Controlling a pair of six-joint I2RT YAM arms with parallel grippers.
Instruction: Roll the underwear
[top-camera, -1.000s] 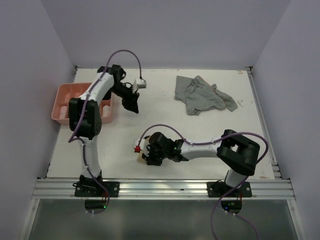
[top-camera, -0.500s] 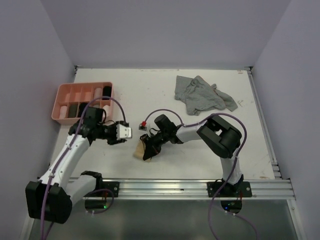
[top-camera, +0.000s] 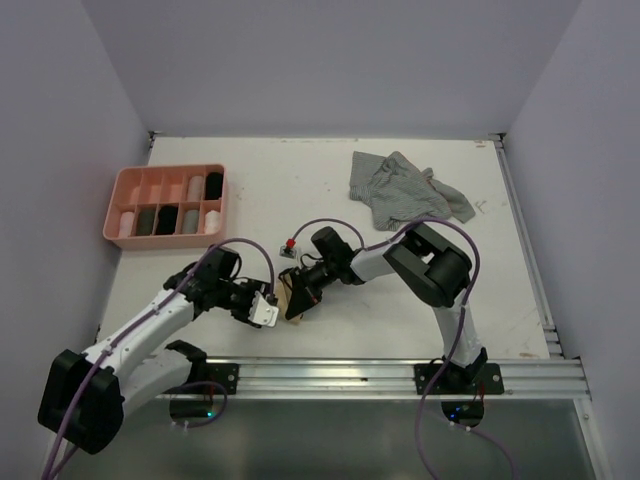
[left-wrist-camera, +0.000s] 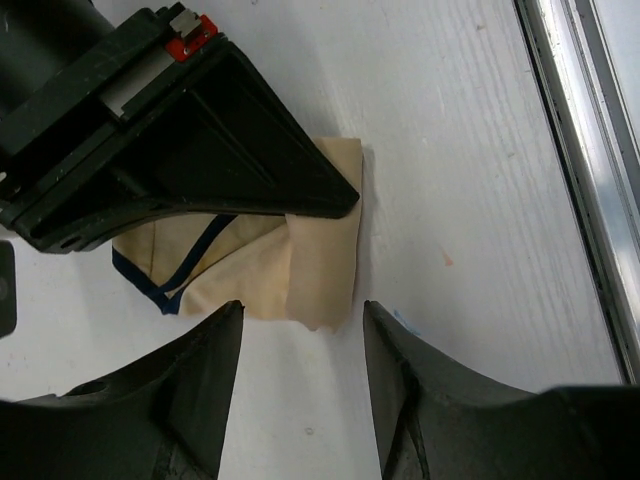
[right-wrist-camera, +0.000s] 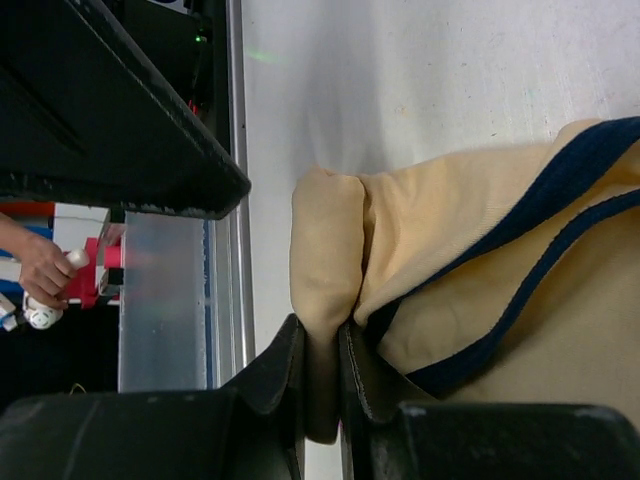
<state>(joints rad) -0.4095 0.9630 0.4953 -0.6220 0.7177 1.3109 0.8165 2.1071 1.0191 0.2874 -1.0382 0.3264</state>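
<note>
A beige underwear with dark blue trim (top-camera: 289, 291) lies folded on the white table near the front middle. My right gripper (top-camera: 298, 296) is shut on a fold of it; in the right wrist view the fold (right-wrist-camera: 325, 270) is pinched between the fingers (right-wrist-camera: 285, 390). My left gripper (top-camera: 266, 308) is open and empty just left of that garment; in the left wrist view the beige cloth (left-wrist-camera: 300, 265) lies just ahead of the spread fingers (left-wrist-camera: 205, 370). A grey striped cloth (top-camera: 405, 190) lies crumpled at the back right.
A pink tray (top-camera: 118, 193) with compartments holding rolled garments stands at the left. The aluminium rail (top-camera: 330, 375) runs along the table's front edge close to both grippers. Walls close the table on the left, back and right.
My left arm has swung from near the tray down to the front, its open gripper now beside the beige underwear. My right gripper has stayed shut on the garment, hardly moving.
</note>
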